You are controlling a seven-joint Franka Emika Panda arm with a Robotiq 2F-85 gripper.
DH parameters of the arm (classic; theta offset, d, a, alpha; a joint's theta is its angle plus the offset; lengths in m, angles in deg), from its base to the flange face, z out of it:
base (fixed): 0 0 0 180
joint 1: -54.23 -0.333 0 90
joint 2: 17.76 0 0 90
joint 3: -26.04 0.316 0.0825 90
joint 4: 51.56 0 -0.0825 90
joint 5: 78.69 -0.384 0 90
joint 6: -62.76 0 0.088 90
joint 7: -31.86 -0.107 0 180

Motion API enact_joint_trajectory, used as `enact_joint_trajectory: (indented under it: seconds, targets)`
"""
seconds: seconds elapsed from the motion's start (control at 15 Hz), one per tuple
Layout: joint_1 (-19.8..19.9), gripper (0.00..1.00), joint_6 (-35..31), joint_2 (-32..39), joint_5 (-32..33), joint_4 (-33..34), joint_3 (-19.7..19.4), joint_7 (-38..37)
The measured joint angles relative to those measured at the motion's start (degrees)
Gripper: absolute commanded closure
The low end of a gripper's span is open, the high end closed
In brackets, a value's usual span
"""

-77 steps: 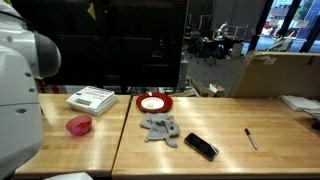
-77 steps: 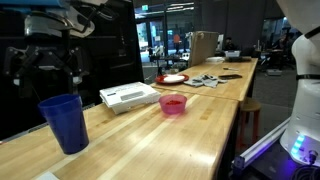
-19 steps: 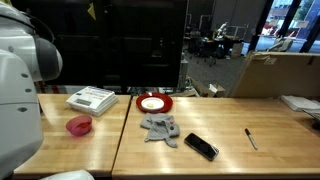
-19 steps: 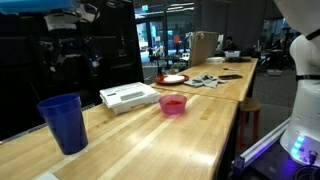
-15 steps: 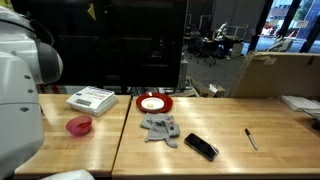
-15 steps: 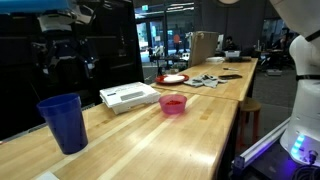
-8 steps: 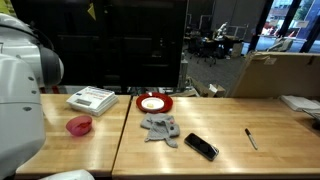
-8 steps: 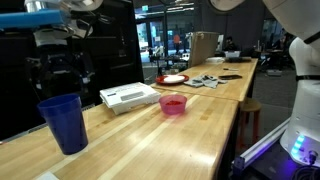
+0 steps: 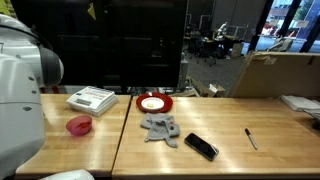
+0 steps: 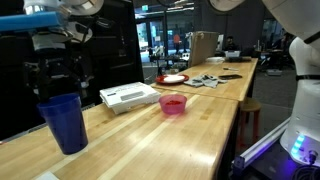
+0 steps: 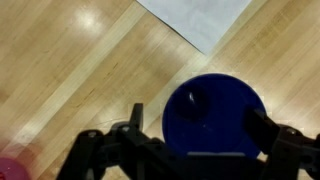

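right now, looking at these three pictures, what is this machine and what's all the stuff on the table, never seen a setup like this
This is a robot arm with a two-fingered gripper at its end. Two pictures come from cameras standing outside the robot, looking over the wooden table from different spots. The third comes from a camera on the wrist, looking straight down past the fingers. On the table are a blue cup, a white box, a pink bowl, a red plate, a grey cloth, a phone and a pen. The gripper hangs just over the blue cup with its jaws wide open and holds nothing. In the wrist view the cup's mouth shows between the two fingers.
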Motion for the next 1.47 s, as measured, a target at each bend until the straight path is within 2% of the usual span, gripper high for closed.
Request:
enact_joint_trajectory:
  seconds: [0.13, 0.2, 0.33, 0.67, 0.93, 1.47]
  targets:
    - [0.00, 0.00, -0.31, -0.01, -0.71, -0.78, 0.03, -0.60]
    - [0.01, 0.25, -0.48, -0.01, -1.12, -1.26, 0.03, -0.80]
    - [0.01, 0.31, -0.72, -0.01, -1.68, -2.25, 0.07, -0.83]
    - [0.01, 0.72, -0.69, -0.10, -1.79, -4.14, 0.18, -0.89]
    - [-0.04, 0.99, -0.66, -1.58, -1.77, -6.43, 0.26, -1.71]
    - [-1.95, 0.98, 2.28, -12.91, -1.80, -16.79, 1.30, -16.41]
